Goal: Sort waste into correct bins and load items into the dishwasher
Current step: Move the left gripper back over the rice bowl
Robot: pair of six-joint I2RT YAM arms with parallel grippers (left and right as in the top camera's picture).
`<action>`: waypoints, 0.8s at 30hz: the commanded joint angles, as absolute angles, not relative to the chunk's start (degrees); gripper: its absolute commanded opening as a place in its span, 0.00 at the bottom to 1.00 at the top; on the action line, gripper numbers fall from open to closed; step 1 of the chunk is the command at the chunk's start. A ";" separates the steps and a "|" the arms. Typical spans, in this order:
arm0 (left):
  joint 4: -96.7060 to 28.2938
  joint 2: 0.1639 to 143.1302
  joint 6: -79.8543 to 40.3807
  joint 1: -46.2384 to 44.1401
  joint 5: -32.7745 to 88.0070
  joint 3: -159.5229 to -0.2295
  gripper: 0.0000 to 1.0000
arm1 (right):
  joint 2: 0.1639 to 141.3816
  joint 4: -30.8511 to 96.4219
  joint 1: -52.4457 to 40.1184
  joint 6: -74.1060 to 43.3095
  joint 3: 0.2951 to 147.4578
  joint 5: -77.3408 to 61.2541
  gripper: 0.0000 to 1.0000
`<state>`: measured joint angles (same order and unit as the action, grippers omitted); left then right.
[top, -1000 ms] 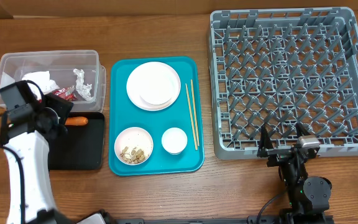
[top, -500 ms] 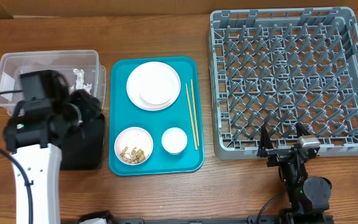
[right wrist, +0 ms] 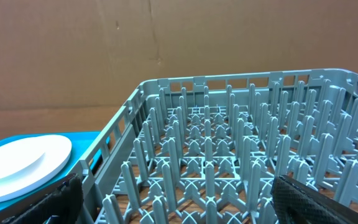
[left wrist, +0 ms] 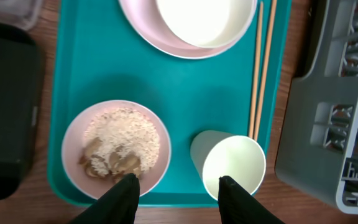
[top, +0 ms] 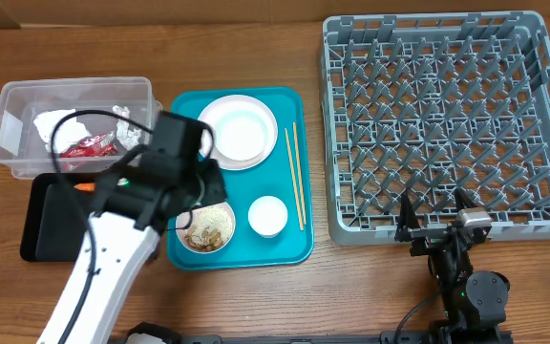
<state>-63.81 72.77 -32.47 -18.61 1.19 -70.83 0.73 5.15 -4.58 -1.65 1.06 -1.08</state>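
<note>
My left gripper [top: 206,193] is open and empty over the teal tray, its fingers [left wrist: 178,186] between a white bowl [left wrist: 117,146] of rice and beige scraps [top: 208,232] and the small white cup [left wrist: 235,165] [top: 267,216]. Stacked white plates [top: 242,129] and chopsticks [top: 296,177] lie on the same tray. The clear tub [top: 8,105] holds the red wrapper [top: 84,145], tissue [top: 51,124] and foil [top: 127,119]. The carrot piece [top: 84,187] lies on the black tray [top: 51,225]. My right gripper [top: 439,215] is open at the grey rack's [top: 442,124] front edge.
The teal tray [top: 294,244] sits between the bins and the rack. In the right wrist view the rack's pegs [right wrist: 229,155] fill the space ahead of the open fingers [right wrist: 179,199], with the plates [right wrist: 20,165] at the left. The rack's corner [left wrist: 334,124] is right of the cup.
My left arm has swung right from over the black tray and tub to over the teal tray's front. The right arm has not moved.
</note>
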 commanded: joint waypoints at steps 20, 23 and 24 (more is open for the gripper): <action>-54.00 85.01 -26.79 -22.55 2.83 -72.14 0.64 | 0.16 4.82 -4.45 -1.52 0.45 -0.93 1.00; -54.61 85.01 -26.81 -22.55 2.83 -72.14 0.44 | 0.16 4.80 -4.45 -1.52 0.45 -0.93 1.00; -55.07 85.01 -27.11 -22.55 2.83 -72.14 0.41 | 0.16 4.82 -4.45 -1.52 0.45 -0.93 1.00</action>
